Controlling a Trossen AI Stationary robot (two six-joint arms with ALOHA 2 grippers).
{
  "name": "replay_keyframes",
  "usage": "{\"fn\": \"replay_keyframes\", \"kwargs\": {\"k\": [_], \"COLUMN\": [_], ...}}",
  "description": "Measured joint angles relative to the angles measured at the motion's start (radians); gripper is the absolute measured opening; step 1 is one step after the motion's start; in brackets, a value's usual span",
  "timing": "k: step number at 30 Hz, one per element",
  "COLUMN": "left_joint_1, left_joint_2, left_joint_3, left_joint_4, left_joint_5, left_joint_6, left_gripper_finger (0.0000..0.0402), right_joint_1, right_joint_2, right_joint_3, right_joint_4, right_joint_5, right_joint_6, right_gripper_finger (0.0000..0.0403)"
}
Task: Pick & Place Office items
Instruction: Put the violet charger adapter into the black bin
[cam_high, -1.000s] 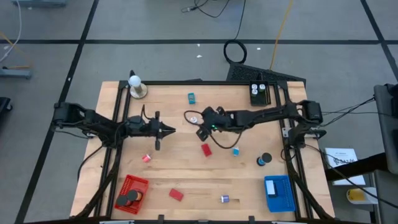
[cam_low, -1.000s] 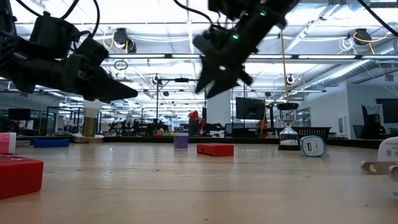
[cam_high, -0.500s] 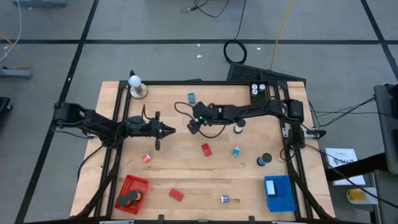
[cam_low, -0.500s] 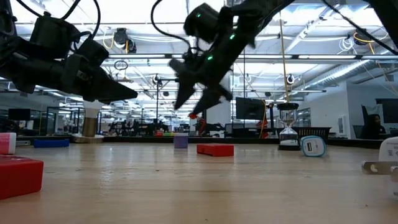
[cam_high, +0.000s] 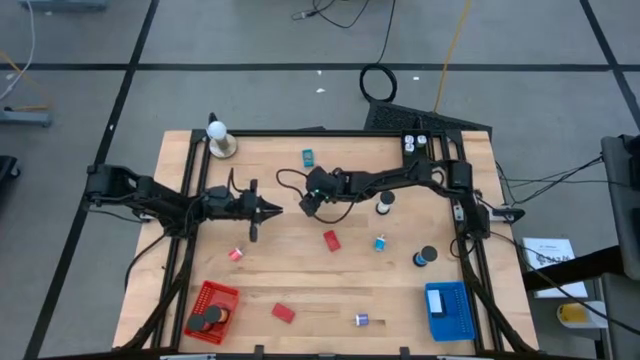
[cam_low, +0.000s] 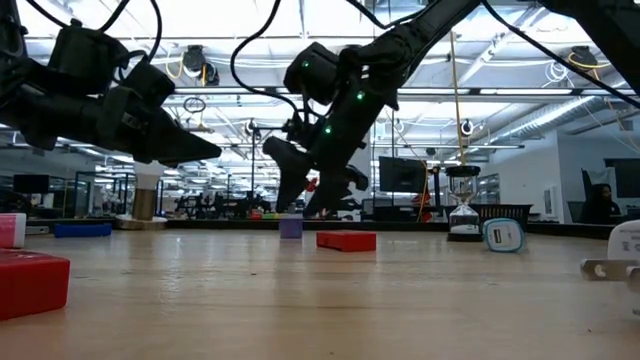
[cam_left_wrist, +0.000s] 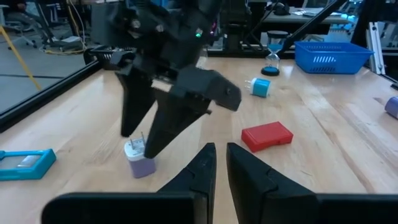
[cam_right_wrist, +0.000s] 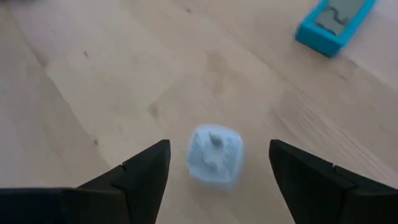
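Right wrist view: your right gripper (cam_right_wrist: 217, 171) hangs wide open over the small purple piece (cam_right_wrist: 214, 155); descend off-centre and one finger could tip it away.

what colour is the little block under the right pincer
Pale purple with a white top, clearest in the left wrist view.
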Motion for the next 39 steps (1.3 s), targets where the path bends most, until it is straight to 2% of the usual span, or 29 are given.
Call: {"fn": "replay_keyframes", "kwargs": {"k": [5,16,21,26,32,35,39], "left_joint_1": [-0.001,-0.001,-0.001,-0.001,-0.001,-0.001,-0.001], "left_joint_2": [0.000,0.000,0.000,0.000,0.000,0.000,0.000], "left_joint_3": [0.000,0.000,0.000,0.000,0.000,0.000,0.000], "left_joint_4": [-0.001,-0.008,-0.012,-0.017,-0.025,-0.026,-0.026], "left_joint_5": [0.004,0.004,0.005,0.006,0.007,0.007,0.006], "left_joint_6": [0.000,0.000,-0.003,-0.004,-0.008,-0.011,-0.012], "left_gripper_finger": [0.0047,0.0047,0.0047,0.0047,0.0047,0.0047,0.0047], "right_joint_1": [-0.013,-0.012,-0.012,-0.012,-0.028,-0.059,-0.143], "right_joint_2": [0.043,0.047,-0.009,-0.138,-0.346,-0.469,-0.649], "right_joint_3": [-0.003,0.000,0.000,0.000,-0.007,-0.072,-0.254], "right_joint_4": [0.029,0.040,-0.049,-0.253,-0.603,-0.701,-0.668], "right_joint_5": [-0.001,0.024,0.022,0.051,0.263,0.333,0.341], "right_joint_6": [-0.008,-0.055,-0.083,-0.099,0.008,0.085,0.153], "right_gripper_finger": [0.0242,0.0141,0.0136,0.0145,0.0138,0.0143,0.0145]}}
